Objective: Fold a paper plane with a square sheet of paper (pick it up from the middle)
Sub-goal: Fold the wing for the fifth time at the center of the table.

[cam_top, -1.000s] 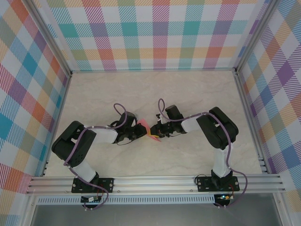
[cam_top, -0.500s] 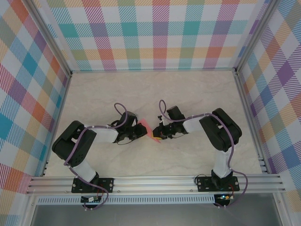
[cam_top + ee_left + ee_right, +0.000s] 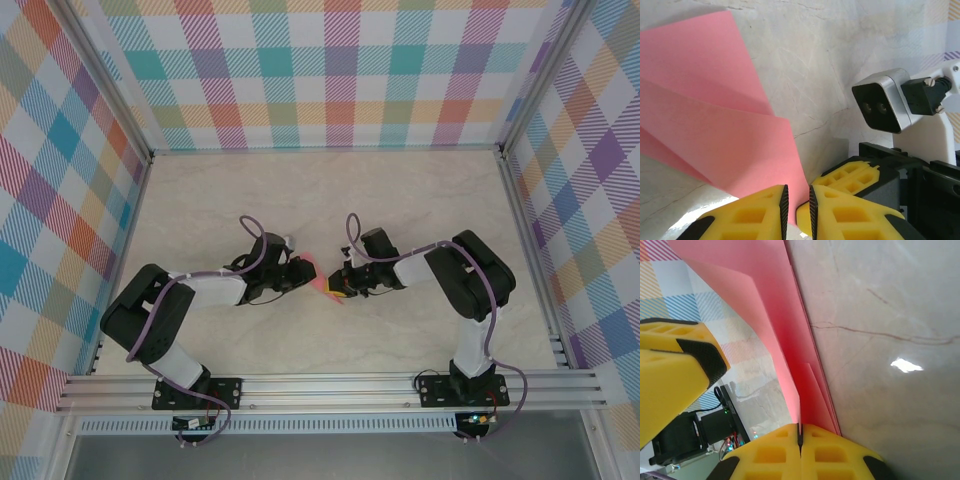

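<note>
The right gripper (image 3: 800, 434) is clamped, jaws fully together, on an edge of the folded sheet of paper (image 3: 772, 315), which fans out ahead of its pads in several pink layers. The left gripper (image 3: 797, 210) faces it from just beside. Its jaws are a narrow slit apart with a corner of the sheet in the gap; whether the pads press the sheet cannot be told. Both tools sit low over the table (image 3: 300, 190), near its middle. Bare marble surface extends beyond and behind the pair, and the checked walls (image 3: 330, 70) stand well apart. The close obstruction for each tool is the opposing gripper; for the left, the opposing wrist camera (image 3: 882, 102) too.
</note>
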Available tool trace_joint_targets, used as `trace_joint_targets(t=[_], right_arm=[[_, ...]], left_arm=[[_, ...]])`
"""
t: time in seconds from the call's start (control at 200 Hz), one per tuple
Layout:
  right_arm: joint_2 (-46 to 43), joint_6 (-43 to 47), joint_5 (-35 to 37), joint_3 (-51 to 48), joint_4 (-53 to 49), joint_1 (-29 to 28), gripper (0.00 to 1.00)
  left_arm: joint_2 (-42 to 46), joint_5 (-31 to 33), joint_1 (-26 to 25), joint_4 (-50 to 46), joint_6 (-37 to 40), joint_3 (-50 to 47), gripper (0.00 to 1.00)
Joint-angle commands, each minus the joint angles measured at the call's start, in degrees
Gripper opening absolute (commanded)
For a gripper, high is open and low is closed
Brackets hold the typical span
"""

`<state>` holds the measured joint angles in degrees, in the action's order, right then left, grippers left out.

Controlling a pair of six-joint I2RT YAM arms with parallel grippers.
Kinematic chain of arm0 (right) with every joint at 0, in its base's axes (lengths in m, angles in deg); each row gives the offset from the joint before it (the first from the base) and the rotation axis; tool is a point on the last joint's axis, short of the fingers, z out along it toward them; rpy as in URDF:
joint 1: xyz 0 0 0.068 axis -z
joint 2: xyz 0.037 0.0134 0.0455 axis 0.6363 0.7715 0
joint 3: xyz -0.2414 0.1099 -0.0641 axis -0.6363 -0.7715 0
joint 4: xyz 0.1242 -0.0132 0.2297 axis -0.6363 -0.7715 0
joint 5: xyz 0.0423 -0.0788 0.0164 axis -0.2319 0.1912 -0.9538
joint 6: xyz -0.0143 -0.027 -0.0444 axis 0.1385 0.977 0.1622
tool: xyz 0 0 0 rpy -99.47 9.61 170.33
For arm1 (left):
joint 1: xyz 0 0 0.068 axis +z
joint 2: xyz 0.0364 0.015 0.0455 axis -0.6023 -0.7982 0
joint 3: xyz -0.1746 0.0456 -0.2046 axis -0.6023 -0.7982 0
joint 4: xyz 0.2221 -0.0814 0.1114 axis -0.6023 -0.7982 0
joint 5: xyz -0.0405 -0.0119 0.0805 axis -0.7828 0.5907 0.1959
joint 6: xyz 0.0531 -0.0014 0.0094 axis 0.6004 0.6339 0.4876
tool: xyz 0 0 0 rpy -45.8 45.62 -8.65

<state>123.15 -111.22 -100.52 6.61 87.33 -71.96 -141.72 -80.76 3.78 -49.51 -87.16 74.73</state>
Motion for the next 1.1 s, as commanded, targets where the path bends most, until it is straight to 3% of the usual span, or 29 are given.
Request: trace_joint_targets(t=[0.0, 0.6, 0.84, 1.095], right_arm=[[0.8, -2.7, -0.7, -1.0, 1.3, 0.9, 0.0], [3.3, -1.1, 0.1, 1.9, -7.4, 1.0, 0.0], [3.5, -0.1, 0.0, 2.5, -8.4, 1.0, 0.0], [-0.1, 3.9, 0.5, 4.6, -13.9, 1.0, 0.1]], left_arm=[[-0.6, -1.9, -0.7, 3.1, 0.1, -1.6, 0.21], [-6.7, -2.9, -2.1, 4.7, 0.1, 0.6, 0.18], [-6.7, 0.1, -2.2, -0.9, 0.1, 1.9, 0.17], [-7.2, 2.7, -2.2, -8.7, -1.2, 3.9, 0.15]])
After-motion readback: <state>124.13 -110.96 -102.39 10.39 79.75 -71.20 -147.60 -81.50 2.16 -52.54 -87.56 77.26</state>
